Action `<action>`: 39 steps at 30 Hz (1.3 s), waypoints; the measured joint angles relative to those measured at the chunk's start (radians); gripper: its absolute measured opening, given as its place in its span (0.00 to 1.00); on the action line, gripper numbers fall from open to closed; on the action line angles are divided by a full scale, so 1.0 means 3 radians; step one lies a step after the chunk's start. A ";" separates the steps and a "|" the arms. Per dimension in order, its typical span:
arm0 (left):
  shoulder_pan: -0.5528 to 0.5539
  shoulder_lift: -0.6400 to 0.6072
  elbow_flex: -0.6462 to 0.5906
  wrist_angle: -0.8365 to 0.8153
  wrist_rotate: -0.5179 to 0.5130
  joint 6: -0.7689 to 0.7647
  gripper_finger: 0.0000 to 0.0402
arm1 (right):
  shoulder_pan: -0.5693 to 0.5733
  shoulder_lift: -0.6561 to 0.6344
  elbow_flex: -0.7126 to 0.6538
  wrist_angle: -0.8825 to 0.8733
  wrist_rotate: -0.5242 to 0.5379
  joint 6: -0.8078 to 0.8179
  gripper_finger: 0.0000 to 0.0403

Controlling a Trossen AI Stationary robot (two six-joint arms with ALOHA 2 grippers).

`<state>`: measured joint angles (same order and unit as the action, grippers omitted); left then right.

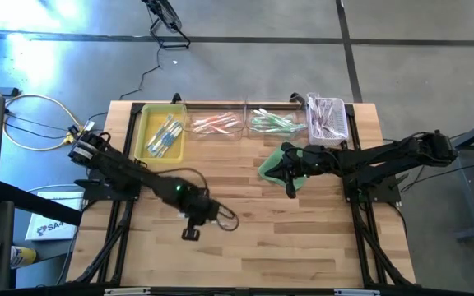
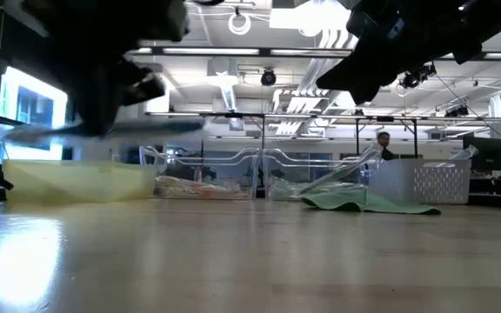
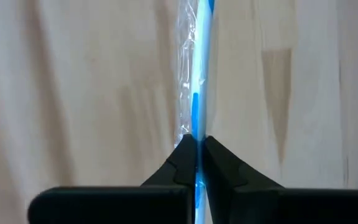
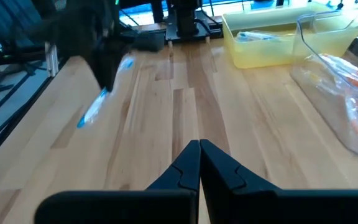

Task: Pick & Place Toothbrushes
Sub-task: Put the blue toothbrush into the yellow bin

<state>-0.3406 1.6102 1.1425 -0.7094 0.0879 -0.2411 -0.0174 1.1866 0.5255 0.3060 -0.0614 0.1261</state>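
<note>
Fingers of the left gripper pinch tight on a thin blue-and-white toothbrush in a clear shiny wrapper, near its middle, so it sticks out on both sides. This gripper hangs above the bare middle of the light wooden table, likely so the brush can be carried to a bin. From the right wrist view the same brush shows as a blurry blue streak under the dark left arm. The right gripper is pressed shut with nothing in it and waits over the flat green cloth, out of the way. Farther back, along the far edge, stand a yellow see-through tray with a few brushes in it, then two clear bins, one with pink brushes and one with green ones, then a white basket with holes holding purple ones. It looks like the brushes are sorted by colour. In the low view the arms are dark blurs and the held brush is hard to make out. The brush's bristle end is cut off in the left wrist view.
</note>
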 joint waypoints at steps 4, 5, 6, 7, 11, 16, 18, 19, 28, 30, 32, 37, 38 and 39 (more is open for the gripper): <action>0.0230 -0.0005 0.0409 -0.0389 -0.0132 0.0286 0.01 | 0.0000 0.0000 0.0001 -0.0034 0.0005 -0.0086 0.00; 0.0281 -0.0005 0.0508 -0.0479 -0.0199 0.0351 0.01 | 0.0000 0.0000 0.0001 -0.0032 0.0006 -0.0092 0.01; 0.0325 -0.0005 0.0610 -0.0570 -0.0269 0.0409 0.01 | 0.0000 0.0000 0.0001 -0.0031 0.0006 -0.0095 0.00; 0.0371 -0.0005 0.0714 -0.0666 -0.0332 0.0478 0.02 | 0.0000 0.0000 0.0001 -0.0031 0.0006 -0.0097 0.00; 0.0522 -0.0008 0.1014 -0.0933 -0.0541 0.0776 0.04 | 0.0000 0.0000 0.0001 -0.0031 0.0006 -0.0097 0.00; 0.0694 -0.0064 0.1139 -0.1225 -0.0777 0.0985 0.04 | 0.0000 0.0000 0.0001 -0.0035 0.0007 -0.0097 0.00; 0.0771 -0.0105 0.1102 -0.1302 -0.0788 0.0989 0.03 | 0.0000 0.0000 0.0001 -0.0035 0.0007 -0.0097 0.00; 0.0802 -0.0140 0.1046 -0.1382 -0.0802 0.0975 0.03 | 0.0000 0.0000 0.0001 -0.0035 0.0007 -0.0097 0.00; 0.0812 -0.0795 0.0117 -0.1250 -0.0853 0.0350 0.02 | -0.0001 0.0000 0.0003 -0.0004 0.0022 -0.0215 0.00; 0.0758 -0.1018 -0.0091 -0.1202 -0.0887 0.0156 0.02 | -0.0001 0.0000 0.0003 0.0005 0.0025 -0.0276 0.00; 0.0730 -0.1250 -0.0265 -0.1185 -0.0975 -0.0028 0.02 | -0.0001 0.0000 0.0003 0.0043 0.0025 -0.0324 0.00; 0.0721 -0.1935 -0.0676 -0.1147 -0.1317 -0.0405 0.02 | -0.0001 -0.0001 0.0003 0.0120 0.0025 -0.0347 0.00; 0.0720 -0.2085 -0.0763 -0.1155 -0.1408 -0.0461 0.02 | -0.0003 -0.0001 0.0003 0.0123 0.0025 -0.0348 0.00; 0.0720 -0.2217 -0.0841 -0.1189 -0.1483 -0.0524 0.02 | -0.0003 -0.0001 0.0003 0.0138 0.0025 -0.0350 0.00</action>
<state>-0.1246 0.9451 0.8902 -1.0661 -0.3570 -0.3983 -0.0181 1.1862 0.5262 0.3473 -0.0540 0.0212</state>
